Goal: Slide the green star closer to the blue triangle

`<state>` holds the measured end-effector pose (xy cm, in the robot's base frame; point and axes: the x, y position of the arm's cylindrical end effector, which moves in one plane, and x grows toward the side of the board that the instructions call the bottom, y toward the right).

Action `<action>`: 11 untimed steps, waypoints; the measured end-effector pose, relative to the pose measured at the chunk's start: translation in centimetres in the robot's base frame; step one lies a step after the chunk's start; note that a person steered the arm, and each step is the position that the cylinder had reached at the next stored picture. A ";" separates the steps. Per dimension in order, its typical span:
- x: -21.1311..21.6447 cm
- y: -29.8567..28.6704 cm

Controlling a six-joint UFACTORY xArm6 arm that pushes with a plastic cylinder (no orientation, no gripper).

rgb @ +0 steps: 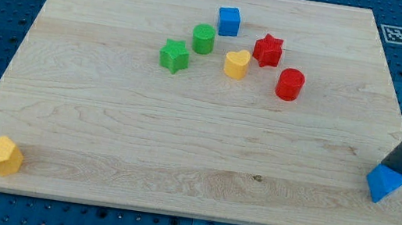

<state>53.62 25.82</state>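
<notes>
- My tip sits right against the blue triangle, far at the view's right; there's no gripper here, just the rod.
- Green star waits well apart, upper middle of the table, beside the green cylinder.
- No containers showing.

Pale grainy wood board is looking matt; beside my tip, the blue triangle is showing smooth plastic.
</notes>
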 end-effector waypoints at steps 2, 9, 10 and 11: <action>-5.8 -10.0; -14.7 -35.0; -14.0 -30.6; -13.2 -30.0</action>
<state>40.45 -4.20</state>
